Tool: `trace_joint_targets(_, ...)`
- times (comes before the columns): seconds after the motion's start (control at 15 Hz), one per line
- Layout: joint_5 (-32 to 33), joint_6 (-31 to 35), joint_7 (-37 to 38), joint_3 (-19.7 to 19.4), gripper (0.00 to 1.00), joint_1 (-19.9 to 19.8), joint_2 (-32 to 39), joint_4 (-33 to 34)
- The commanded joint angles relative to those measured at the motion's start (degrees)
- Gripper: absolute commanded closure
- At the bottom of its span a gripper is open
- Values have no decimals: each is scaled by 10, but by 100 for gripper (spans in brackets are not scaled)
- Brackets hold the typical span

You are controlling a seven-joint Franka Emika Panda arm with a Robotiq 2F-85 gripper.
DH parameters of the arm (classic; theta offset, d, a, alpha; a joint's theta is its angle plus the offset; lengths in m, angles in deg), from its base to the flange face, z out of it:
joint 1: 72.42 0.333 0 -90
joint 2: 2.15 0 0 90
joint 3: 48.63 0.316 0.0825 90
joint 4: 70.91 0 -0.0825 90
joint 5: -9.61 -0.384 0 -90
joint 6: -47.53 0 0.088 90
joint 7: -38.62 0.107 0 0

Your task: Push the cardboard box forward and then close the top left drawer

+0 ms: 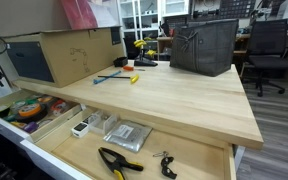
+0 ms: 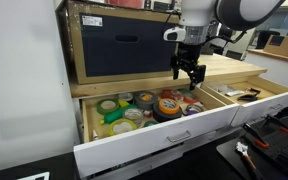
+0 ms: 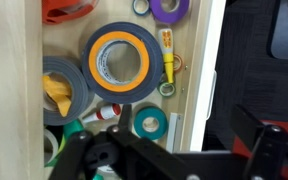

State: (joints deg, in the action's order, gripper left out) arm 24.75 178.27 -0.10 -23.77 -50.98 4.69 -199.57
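Box [image 2: 124, 45] upper left, drawer [image 2: 149, 142] open below, claw [image 2: 188, 80] over it
I see the box sitting on the tabletop [image 2: 229, 65]; the drawer is pulled out, tape rolls [image 3: 121, 60] inside; my claw hangs centre frame, jaws fully spread, gripping nothing

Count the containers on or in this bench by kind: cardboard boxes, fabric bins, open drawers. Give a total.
Box: 1
Bin: 1
Open drawers: 2 (narrow drawer, wide drawer)
Total: 4
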Motion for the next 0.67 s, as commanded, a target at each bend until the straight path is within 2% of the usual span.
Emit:
trace_joint_targets(0.0,-3,27,34,16,0,24,-19,-37)
trace_joint_targets(0.2,-2,35,54,28,0,39,-13,-48)
trace_joint_targets(0.6,19,48,39,45,0,58,15,-58)
